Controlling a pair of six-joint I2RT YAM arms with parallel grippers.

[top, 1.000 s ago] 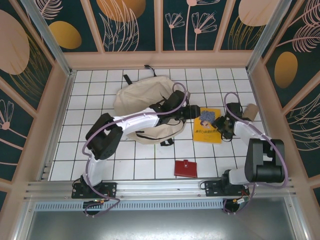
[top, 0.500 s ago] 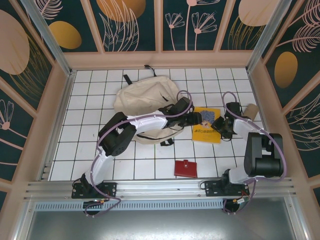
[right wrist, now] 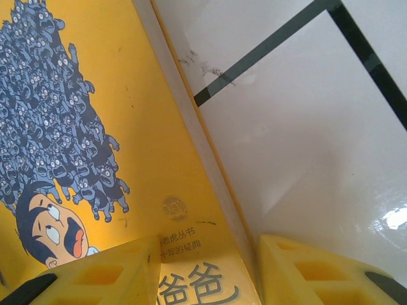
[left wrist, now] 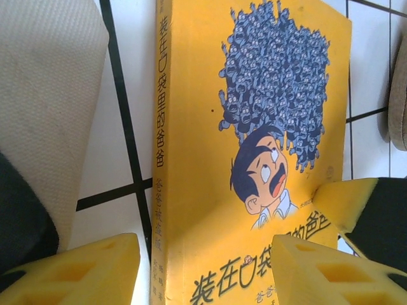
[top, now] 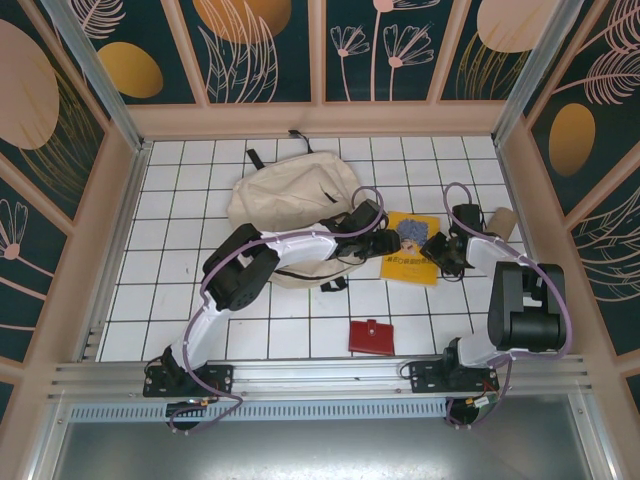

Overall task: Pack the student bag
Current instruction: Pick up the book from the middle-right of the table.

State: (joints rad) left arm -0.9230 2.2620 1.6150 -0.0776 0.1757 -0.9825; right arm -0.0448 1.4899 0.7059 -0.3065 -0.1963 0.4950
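The beige student bag [top: 290,190] lies flat at the back left of the tiled table, and its fabric shows at the left of the left wrist view [left wrist: 44,95]. A yellow cartoon book [top: 412,266] lies just right of it. My left gripper [top: 385,243] is open at the book's spine side. In its wrist view [left wrist: 203,273] one fingertip [left wrist: 82,270] hangs over the tile and the other over the cover [left wrist: 210,127]. My right gripper [top: 438,247] is open at the opposite edge, straddling the page edge [right wrist: 203,273] of the book [right wrist: 114,127].
A small red wallet [top: 371,336] lies near the front, below the book. A tan cylindrical pouch [top: 501,222] rests by the right wall. Wooden walls [top: 320,118] enclose the table. Bare white tiles [top: 170,300] spread across the front left.
My left arm still reaches over the bag, and its gripper has come down to the book's spine edge. My right gripper stayed at the page edge, its jaws slightly narrower.
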